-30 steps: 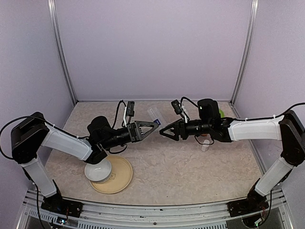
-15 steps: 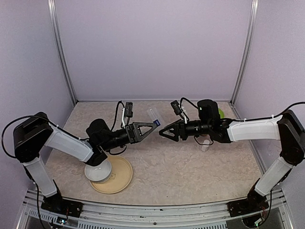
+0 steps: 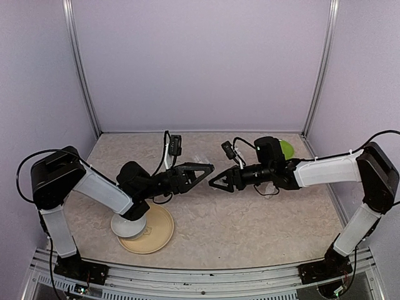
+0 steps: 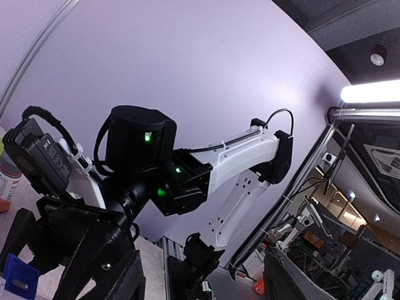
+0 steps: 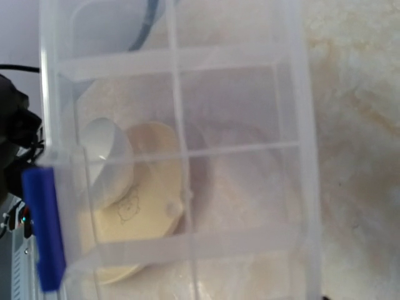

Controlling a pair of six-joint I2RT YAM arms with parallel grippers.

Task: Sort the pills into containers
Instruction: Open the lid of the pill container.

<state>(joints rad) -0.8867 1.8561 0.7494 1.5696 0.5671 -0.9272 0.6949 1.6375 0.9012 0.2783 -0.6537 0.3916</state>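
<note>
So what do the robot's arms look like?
Both arms are white tubes joined by chunky black joints: the left arm and the right arm. Each ends in black, pointy, triangle-shaped fingers. Thin black cables loop along them, and small green lights glow on one joint.

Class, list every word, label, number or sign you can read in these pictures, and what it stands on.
No text is readable anywhere.
Label on the bottle: too blurred to read.
Dark mark on the beige plate: too small to read.
Clear pill box: no print visible.
</note>
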